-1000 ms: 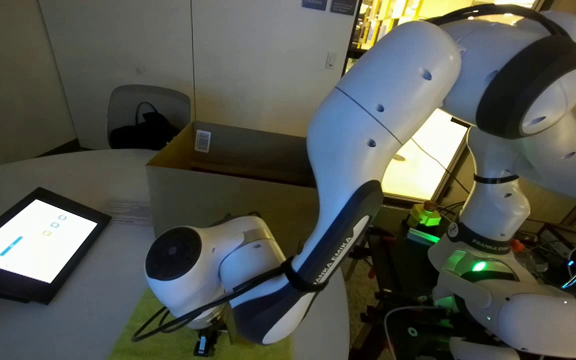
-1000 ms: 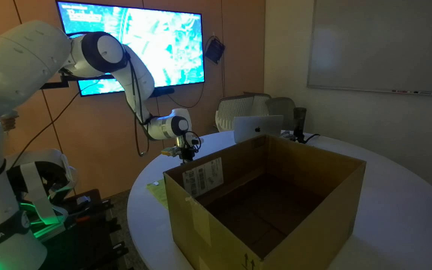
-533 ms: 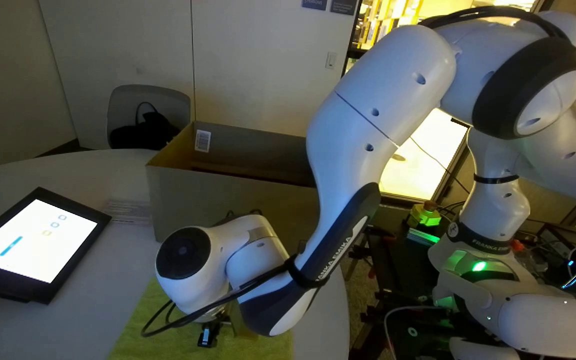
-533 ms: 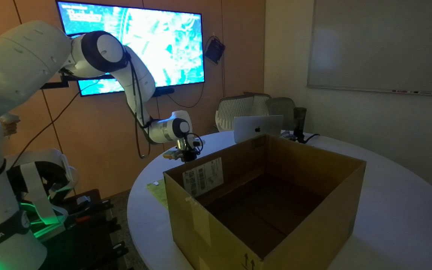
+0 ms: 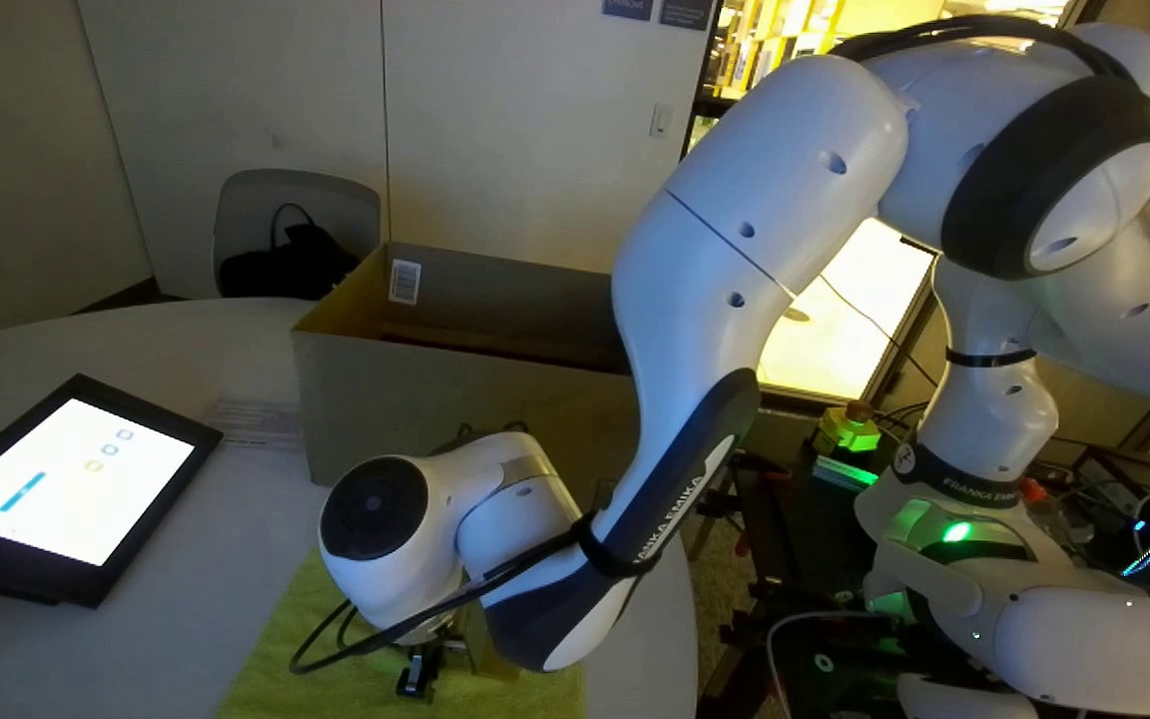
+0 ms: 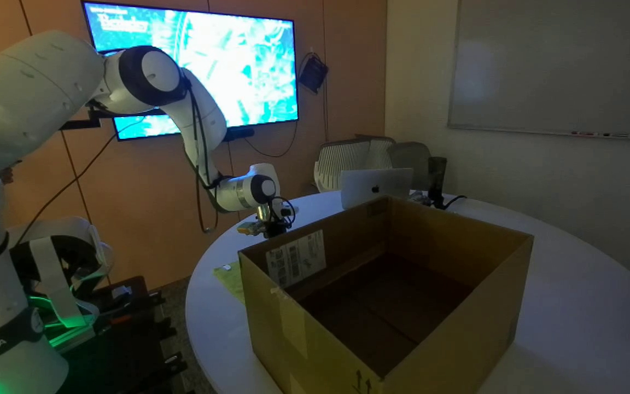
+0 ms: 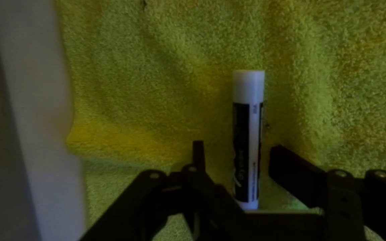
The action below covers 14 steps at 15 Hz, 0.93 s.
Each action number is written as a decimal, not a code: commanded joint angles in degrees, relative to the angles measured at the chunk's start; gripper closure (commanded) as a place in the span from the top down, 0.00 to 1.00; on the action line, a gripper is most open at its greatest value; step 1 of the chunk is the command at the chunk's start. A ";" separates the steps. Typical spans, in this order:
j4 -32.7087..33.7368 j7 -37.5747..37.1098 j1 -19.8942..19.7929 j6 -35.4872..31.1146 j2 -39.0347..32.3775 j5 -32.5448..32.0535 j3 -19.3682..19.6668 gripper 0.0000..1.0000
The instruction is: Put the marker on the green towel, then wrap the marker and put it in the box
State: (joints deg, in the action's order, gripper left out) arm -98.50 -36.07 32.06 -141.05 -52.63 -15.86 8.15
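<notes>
White tabletop (image 5: 186, 589) edges the green towel (image 5: 335, 691); the spread hand (image 7: 236, 149) brackets the marker (image 7: 248, 140) without gripping, gaps showing both sides.

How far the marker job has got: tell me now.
Looks done: the marker lies on the green towel. In hand: the gripper is open over the marker, with gaps showing on both sides, so nothing is gripped. Left: wrapping, since no towel covers the marker, then boxing, since both lie outside the box.
</notes>
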 commanded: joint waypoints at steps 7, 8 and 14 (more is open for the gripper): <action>-14.04 -5.96 4.56 -5.28 12.62 -2.55 0.53 1.00; -16.12 -6.62 4.91 -5.85 14.24 -2.62 0.10 1.00; -26.24 0.00 4.62 -15.60 18.26 -2.54 -6.10 1.00</action>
State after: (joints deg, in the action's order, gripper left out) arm -118.49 -39.28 37.10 -150.23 -37.35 -17.23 4.34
